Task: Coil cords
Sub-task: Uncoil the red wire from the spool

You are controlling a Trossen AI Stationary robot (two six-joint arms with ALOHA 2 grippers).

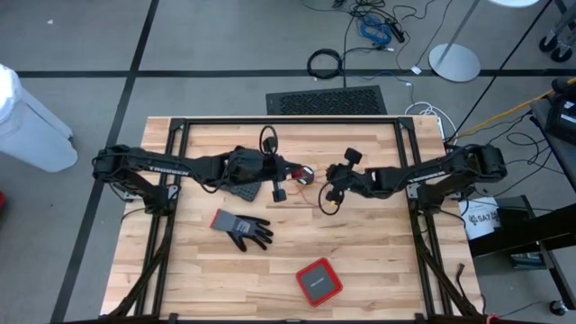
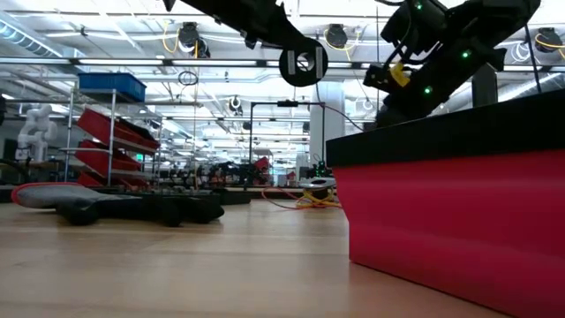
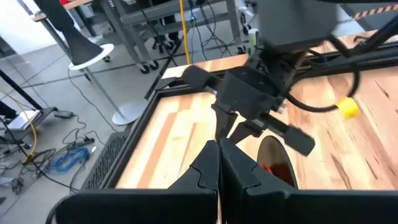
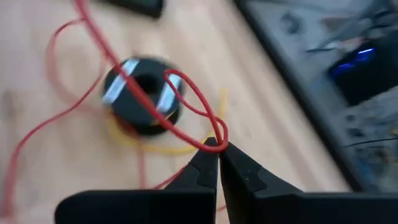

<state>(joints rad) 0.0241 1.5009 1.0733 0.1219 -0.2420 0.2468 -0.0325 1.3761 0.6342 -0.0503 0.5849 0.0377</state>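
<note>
The red wire [image 4: 93, 43] lies in loose loops on the wooden table [image 1: 378, 252] near its middle, with the yellow wire [image 4: 158, 148] under it; both also show far off in the low view [image 2: 305, 199]. My right gripper [image 4: 217, 149] is shut on a loop of the red wire and shows in the high view [image 1: 329, 187]. My left gripper [image 3: 219, 163] is shut, just left of the right one [image 1: 304, 171], above the wires. A black round spool is held at its fingertips. My right gripper pinches a small loop of the red wire [image 4: 214, 138] at the free ends of its two fingers, coming slanting down from the table's right. The loop rises off the table to the fingertips, and the rest of the wire lies slack on the wood.
A grey and black glove [image 1: 241, 227] lies at the near left of the wires, and a red box [image 1: 318, 281] near the front edge. A blurred black round thing [image 4: 143, 93] sits among the wire loops. A thick black cable ring [image 1: 324, 63] lies on the floor beyond the table.
</note>
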